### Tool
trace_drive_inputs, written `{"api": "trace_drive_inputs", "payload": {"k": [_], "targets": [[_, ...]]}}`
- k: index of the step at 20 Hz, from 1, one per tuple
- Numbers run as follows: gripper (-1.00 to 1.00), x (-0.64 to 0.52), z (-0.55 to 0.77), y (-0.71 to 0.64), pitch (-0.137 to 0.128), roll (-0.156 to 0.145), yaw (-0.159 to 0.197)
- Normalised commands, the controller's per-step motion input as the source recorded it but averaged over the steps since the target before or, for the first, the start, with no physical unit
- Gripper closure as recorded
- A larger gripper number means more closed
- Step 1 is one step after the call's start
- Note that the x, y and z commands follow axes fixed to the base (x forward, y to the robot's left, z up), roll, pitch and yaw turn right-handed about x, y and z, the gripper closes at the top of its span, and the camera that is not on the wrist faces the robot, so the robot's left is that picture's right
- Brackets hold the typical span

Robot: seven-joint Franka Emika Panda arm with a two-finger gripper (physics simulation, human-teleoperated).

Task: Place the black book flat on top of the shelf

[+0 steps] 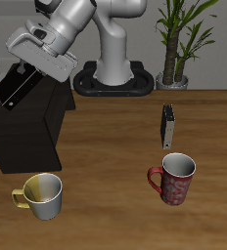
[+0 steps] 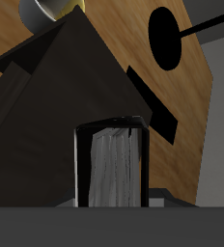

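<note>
My gripper point(image 1: 25, 72) is shut on the black book point(image 1: 16, 87) and holds it tilted in the air just above the flat top of the shelf point(image 1: 29, 129), a large low black cabinet at the table's edge. In the wrist view the book point(image 2: 111, 164) stands between my jaws, with its grey edge face framed by dark covers. The shelf's black top point(image 2: 56, 106) lies close beneath it. Whether the book touches the shelf cannot be told.
A smaller dark book point(image 1: 168, 125) with pale page edges stands upright mid-table. A red mug point(image 1: 174, 180) stands nearer the front edge. A yellow-and-grey mug point(image 1: 42, 195) stands in front of the shelf and also shows in the wrist view point(image 2: 46, 12). A potted plant point(image 1: 179, 44) is at the back.
</note>
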Motion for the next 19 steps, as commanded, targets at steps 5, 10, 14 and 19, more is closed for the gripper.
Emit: {"api": "trace_drive_inputs", "payload": {"k": [5, 10, 14, 19], "targets": [[-1.0, 0.16, -0.44, 0.33, 0.152, 0.122, -0.024], [-1.0, 0.12, -0.17, 0.43, 0.128, 0.119, -0.077], [-1.0, -0.03, 0.17, 0.6, 0.024, 0.147, -0.031], [-1.0, -0.11, 0.19, 0.45, -0.014, 0.134, -0.064]]}}
